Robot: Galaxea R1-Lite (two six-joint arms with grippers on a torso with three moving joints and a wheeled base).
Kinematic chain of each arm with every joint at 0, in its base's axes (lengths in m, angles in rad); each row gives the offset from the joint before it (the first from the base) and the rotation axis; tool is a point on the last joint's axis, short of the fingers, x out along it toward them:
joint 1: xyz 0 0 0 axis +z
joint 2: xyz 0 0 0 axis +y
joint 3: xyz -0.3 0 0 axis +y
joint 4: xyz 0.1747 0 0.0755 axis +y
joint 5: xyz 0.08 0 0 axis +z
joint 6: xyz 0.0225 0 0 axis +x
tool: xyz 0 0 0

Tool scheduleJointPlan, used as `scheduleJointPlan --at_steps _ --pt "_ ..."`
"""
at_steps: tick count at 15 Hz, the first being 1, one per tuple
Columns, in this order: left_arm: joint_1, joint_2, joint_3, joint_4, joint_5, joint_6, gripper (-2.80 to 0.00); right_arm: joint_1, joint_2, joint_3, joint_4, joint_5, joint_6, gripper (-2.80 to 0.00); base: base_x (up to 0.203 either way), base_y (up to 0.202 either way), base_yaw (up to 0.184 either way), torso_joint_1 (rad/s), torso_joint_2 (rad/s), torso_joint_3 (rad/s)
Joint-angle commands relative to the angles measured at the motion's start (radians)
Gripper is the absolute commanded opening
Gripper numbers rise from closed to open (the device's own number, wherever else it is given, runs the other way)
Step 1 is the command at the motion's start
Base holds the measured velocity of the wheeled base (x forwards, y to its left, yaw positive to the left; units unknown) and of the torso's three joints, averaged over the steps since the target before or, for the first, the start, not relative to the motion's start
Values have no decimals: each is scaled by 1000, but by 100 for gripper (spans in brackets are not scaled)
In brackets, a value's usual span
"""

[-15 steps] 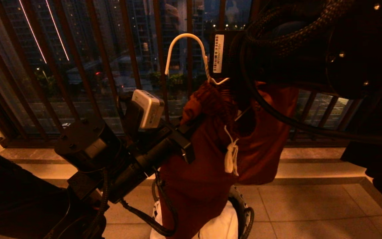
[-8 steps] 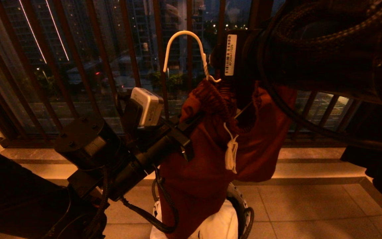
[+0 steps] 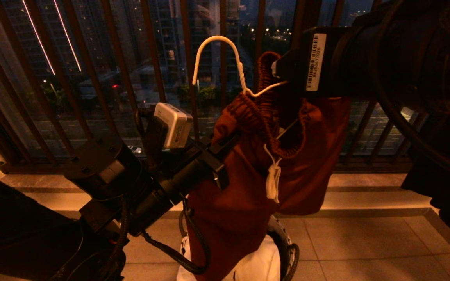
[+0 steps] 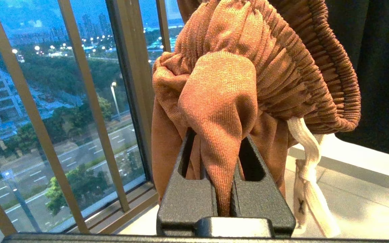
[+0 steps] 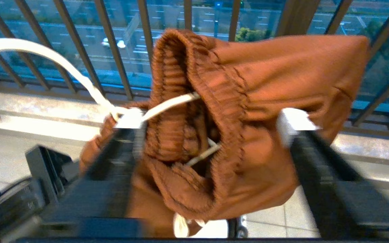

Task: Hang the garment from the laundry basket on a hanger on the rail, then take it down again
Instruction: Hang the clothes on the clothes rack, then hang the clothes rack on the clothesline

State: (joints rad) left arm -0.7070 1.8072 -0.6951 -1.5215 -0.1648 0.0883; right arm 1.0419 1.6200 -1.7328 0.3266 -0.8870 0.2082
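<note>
So far I hold the garment [image 3: 244,187] up before the railing [image 3: 104,78], my left hand [image 4: 226,168] pinched on its cloth. My right hand [image 5: 211,128] stands wide around the waistband, drawing back from the hanger [image 3: 225,62]; hanging remains undone.

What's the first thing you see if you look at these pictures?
The rust-brown shorts bunched up in mid-air in front of the dark railing. The left gripper pinches a fold of them shut, while the right gripper stands open around the waistband. Above pokes the white wire hanger, its hook free in the air.
</note>
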Motion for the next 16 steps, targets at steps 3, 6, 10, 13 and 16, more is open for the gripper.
scheduleJointPlan --at_steps 3,6,10,13,16 --pt "0 -6 0 -9 -1 1 -280 1 -68 58 8 -7 -12 -280 0 0 0 0 0 0" --pt "0 -8 0 -9 -1 1 -280 0 -97 61 47 -12 -34 -280 0 0 0 0 0 0" --pt "0 -29 3 -9 -1 2 -280 -30 -130 61 59 -12 -86 -280 0 0 0 0 0 0" --pt "-3 -58 13 -9 -3 -1 -280 -90 -168 70 119 1 -142 -280 0 0 0 0 0 0" --pt "-6 -58 22 -9 -5 -5 -280 -200 -195 71 140 65 -238 -280 0 0 0 0 0 0"
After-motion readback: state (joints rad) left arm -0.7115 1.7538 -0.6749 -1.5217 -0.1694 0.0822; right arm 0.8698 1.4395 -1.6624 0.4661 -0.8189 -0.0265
